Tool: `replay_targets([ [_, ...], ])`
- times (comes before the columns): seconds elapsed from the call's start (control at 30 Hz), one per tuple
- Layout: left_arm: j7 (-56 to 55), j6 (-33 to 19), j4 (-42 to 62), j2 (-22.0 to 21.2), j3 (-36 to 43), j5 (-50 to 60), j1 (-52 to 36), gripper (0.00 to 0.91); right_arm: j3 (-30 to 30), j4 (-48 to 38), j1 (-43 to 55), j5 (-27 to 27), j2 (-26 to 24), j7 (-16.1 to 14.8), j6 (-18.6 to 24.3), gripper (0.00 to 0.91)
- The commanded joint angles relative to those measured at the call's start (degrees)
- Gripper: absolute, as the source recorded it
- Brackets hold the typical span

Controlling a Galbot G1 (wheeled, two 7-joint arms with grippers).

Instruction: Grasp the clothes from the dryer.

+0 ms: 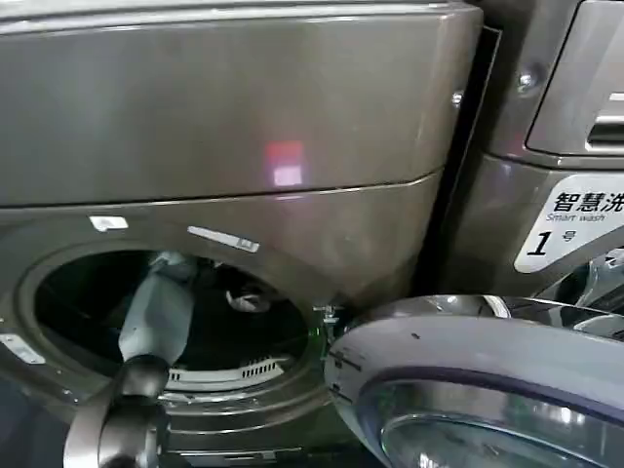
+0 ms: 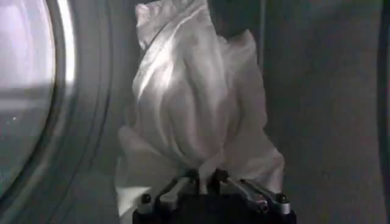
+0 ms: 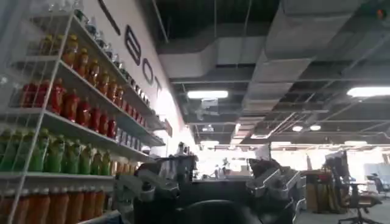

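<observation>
Item: your left gripper (image 2: 207,179), clenched on the clothes (image 2: 198,103) inside the dryer (image 1: 244,146), for extraction. Right gripper (image 3: 207,189): spread, parked aloft.

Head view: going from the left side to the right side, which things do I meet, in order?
Left arm reaching into the porthole → clothes inside the drum → open glass door → white "1" sticker.
</observation>
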Motion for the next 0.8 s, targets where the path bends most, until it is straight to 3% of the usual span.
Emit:
replay_targets([
  [0.03,-9.74,3.87,-14.88,0.04,-0.64,-9.05,3.63,0.000,-0.34,2.07,0.01,-0.99,0.21,-0.28,-2.34,0.907],
  [0.07,-11.05,3.84,-16.69,0.11,-0.63,-11.02,4.40,0.000,-0.30,2.37,0.17,-0.63,0.24,0.16,-2.75,0.907],
  [0.13,-14.60,5.47,-20.22,-0.09,-0.76,-14.49,5.93,0.000,-0.69,1.70,0.15,-0.24,0.16,-0.14,0.65,0.907],
  [0.3,-25.92,9.99,-25.19,-0.98,-0.80,-21.77,7.84,0.000,-0.34,1.68,0.05,-1.05,0.17,-0.69,1.16,0.907],
  [0.37,-35.18,12.35,-25.93,-1.95,-0.73,-25.86,8.35,0.000,-0.21,1.46,-0.02,-0.93,0.01,-0.59,1.27,0.907],
  [0.5,-46.16,12.65,-29.04,-3.40,-0.52,-29.90,11.00,0.000,-0.32,1.43,-0.21,-0.94,0.13,-0.68,1.89,0.907],
  [0.63,-58.60,18.76,-32.42,-5.33,-0.79,-38.32,13.87,0.000,-0.30,1.25,-0.23,-0.86,-0.09,-0.57,2.22,0.907],
  [0.8,-65.97,21.34,-36.67,-5.37,-0.50,-47.74,18.47,0.000,-0.29,1.07,-0.50,-0.87,-0.14,-0.49,2.73,0.907],
])
